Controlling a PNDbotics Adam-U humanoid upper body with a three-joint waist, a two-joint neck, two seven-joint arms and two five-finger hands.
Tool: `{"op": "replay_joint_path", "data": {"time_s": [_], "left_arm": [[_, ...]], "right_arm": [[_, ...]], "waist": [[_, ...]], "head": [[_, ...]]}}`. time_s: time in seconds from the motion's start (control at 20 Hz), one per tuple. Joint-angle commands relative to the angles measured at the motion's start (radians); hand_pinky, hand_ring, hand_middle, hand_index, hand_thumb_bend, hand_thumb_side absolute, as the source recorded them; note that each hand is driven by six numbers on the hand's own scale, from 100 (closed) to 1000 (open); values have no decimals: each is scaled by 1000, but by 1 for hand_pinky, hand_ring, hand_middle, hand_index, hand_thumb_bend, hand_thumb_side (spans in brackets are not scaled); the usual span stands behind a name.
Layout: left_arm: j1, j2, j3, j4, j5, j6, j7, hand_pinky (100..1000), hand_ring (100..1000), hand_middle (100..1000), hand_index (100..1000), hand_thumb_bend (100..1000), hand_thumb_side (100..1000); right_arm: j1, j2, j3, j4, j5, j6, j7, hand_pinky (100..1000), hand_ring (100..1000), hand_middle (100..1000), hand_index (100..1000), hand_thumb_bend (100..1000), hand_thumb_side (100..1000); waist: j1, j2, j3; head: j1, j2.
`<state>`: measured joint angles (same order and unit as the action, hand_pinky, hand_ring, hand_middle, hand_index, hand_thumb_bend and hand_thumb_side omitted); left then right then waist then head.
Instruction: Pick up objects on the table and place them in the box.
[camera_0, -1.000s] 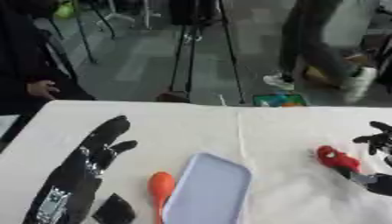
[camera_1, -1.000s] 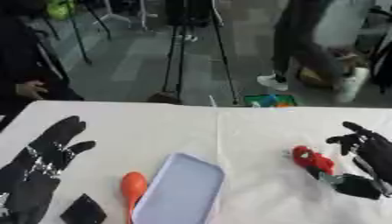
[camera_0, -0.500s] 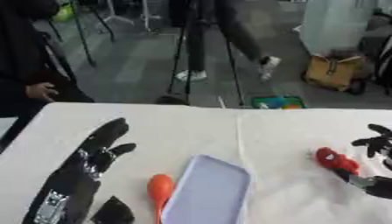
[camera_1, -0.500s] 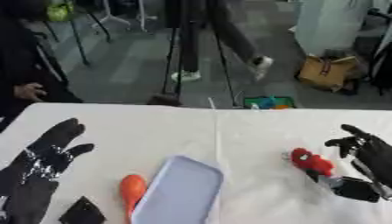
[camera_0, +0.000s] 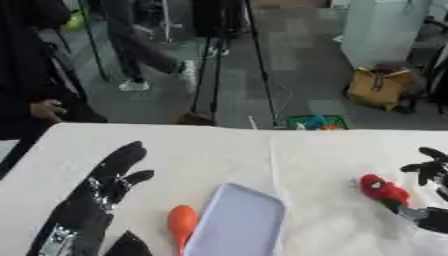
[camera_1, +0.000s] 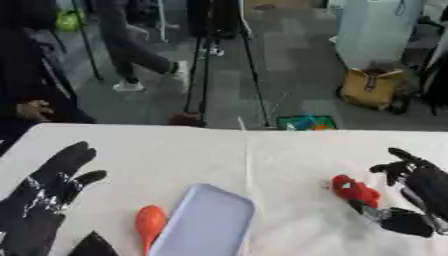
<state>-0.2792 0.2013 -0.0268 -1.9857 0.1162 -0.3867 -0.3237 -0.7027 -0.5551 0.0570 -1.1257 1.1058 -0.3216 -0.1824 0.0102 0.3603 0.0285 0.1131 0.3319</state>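
- Broadly, the white table (camera_0: 219, 150) fills the lower half of both views, with a crease running down its cloth just right of centre.
- Next in size, the left hand (camera_0: 96, 197) is raised above the table's left side, fingers straight and spread, pointing away from the robot and holding nothing.
- A pale lavender box (camera_0: 234, 226), a shallow rounded tray, sits at the near middle of the table, tilted slightly to the right, its inside bare.
- At the right edge, the right hand (camera_1: 418, 192) is on the table with its fingers spread; its thumb reaches toward the red object without closing on it.
- A red object (camera_1: 354, 190) lies just beside that right hand, well right of the box.
- An orange object (camera_0: 181, 222), elongated, lies touching or nearly touching the box's left edge.
- A small dark piece (camera_0: 129, 245) lies at the bottom edge, just left of the orange object.
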Motion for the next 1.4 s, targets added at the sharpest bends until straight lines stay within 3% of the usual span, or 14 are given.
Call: {"op": "replay_joint_path", "data": {"time_s": [0.05,1.4], "left_arm": [[-7,20,7,-14,1,0,1,901,1000,956,923,139,1000],[-4,21,8,-14,-3,0,1,901,1000,957,924,138,1000]], "right_arm": [[-12,-21,-4,-19,-2,-1,-4,857,978,494,812,573,933],[-8,-26,-6,-17,-4,1,1,857,973,486,796,577,923]], "waist": [[-3,-20,0],[-2,-17,-2]], "head": [[7,-16],[1,-6]]}}
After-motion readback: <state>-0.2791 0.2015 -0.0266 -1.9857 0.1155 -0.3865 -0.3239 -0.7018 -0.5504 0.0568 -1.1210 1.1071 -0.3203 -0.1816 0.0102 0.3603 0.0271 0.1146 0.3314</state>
